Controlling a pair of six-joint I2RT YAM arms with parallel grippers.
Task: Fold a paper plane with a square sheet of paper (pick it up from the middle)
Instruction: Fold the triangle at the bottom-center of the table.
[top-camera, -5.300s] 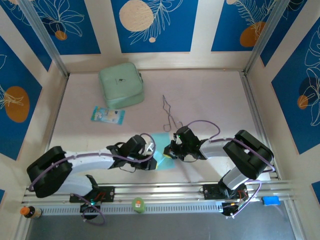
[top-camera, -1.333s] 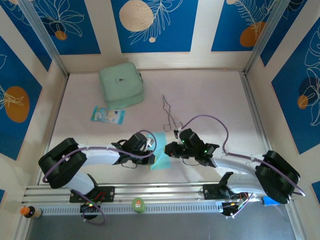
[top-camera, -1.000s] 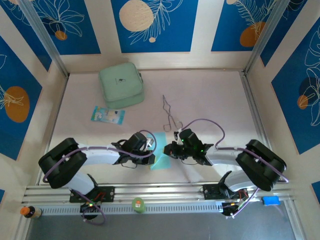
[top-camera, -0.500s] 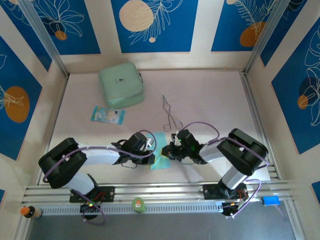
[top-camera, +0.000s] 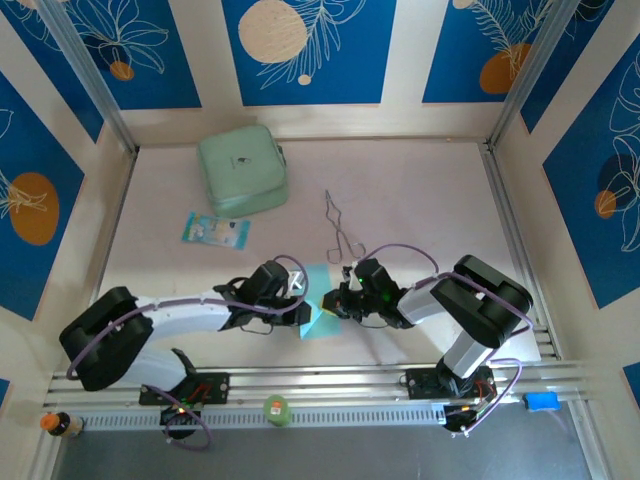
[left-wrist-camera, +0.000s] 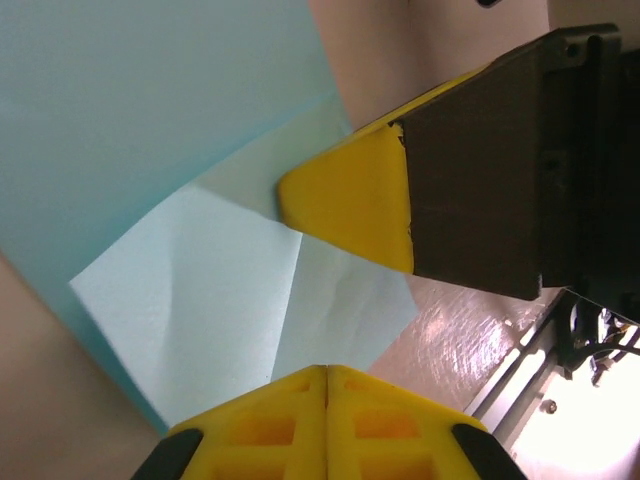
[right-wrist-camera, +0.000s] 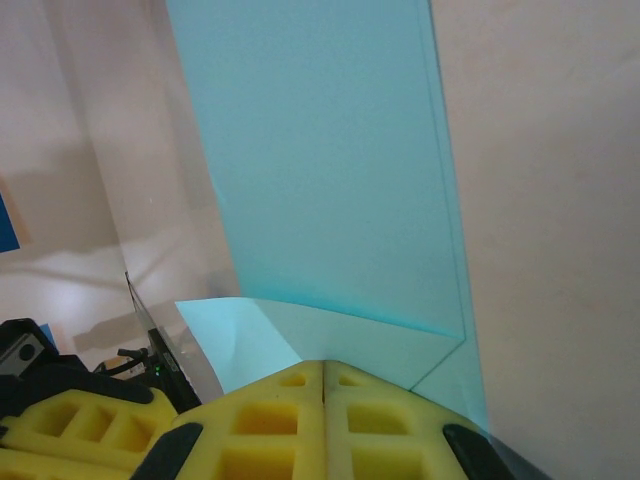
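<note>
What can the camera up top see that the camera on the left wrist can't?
From above: the mint-green case, the printed packet, the metal tongs and both whole arms. From the left wrist, up close: a paler folded corner flap with its creases, and a yellow fingertip of the other arm on the paper. Both: the cyan sheet of paper, where the left hand and right hand meet.

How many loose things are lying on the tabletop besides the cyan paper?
3: the mint-green case at far left, the blue-and-white packet just in front of it, the metal tongs near the middle. Others may be hidden.
</note>
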